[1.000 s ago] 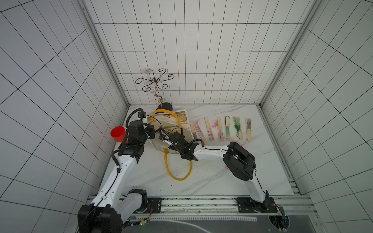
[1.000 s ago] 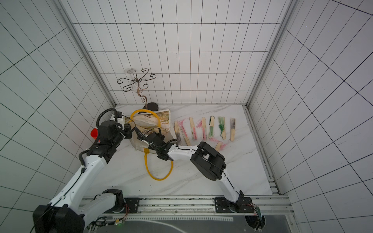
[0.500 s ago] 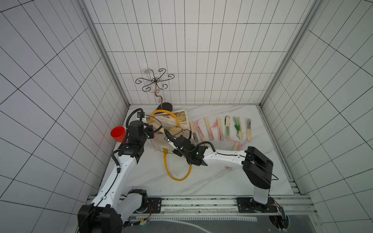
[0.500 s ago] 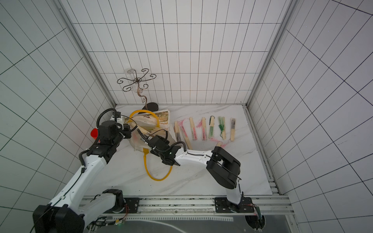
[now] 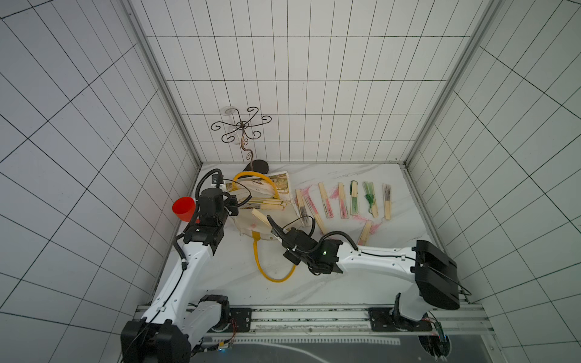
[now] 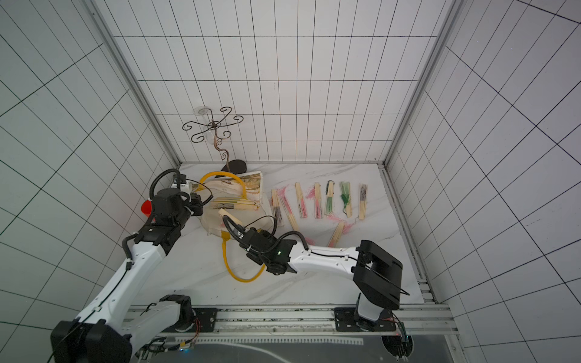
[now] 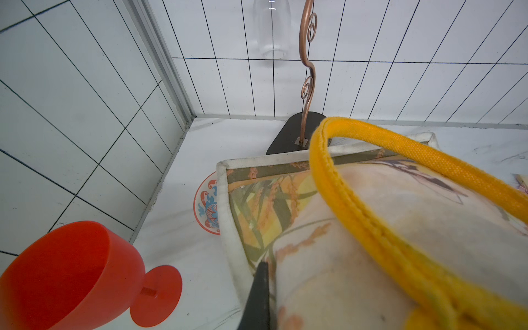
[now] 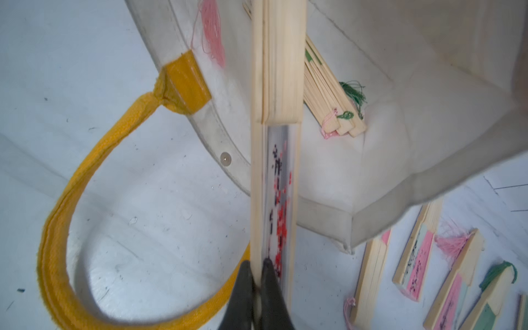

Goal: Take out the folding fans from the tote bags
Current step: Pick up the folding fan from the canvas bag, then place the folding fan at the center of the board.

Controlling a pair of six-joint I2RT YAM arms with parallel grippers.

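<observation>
Your right jaws are clamped on one outer stick of a closed light-bamboo folding fan with dark-and-red printed paper (image 8: 275, 160). The fan reaches straight ahead of them, its far half over the open mouth of the cream-white canvas tote bag (image 8: 385, 148). Your left jaws are pinched on the bag's printed upper wall, holding the mouth up.

Draw the fan straight back along its own length, low over the white marble counter (image 5: 314, 292). Steer the pink tassel (image 8: 211, 43) clear of the rim and of the yellow strap handle (image 8: 85, 200) just beside the jaws. The grip is thin and off-centre, so the fan will likely twist; go slowly.

Ahead of the jaws, inside the bag, lies a bundle of closed bamboo fans (image 8: 334, 114). A row of fans (image 8: 414, 257) lies on the counter off to one side.
</observation>
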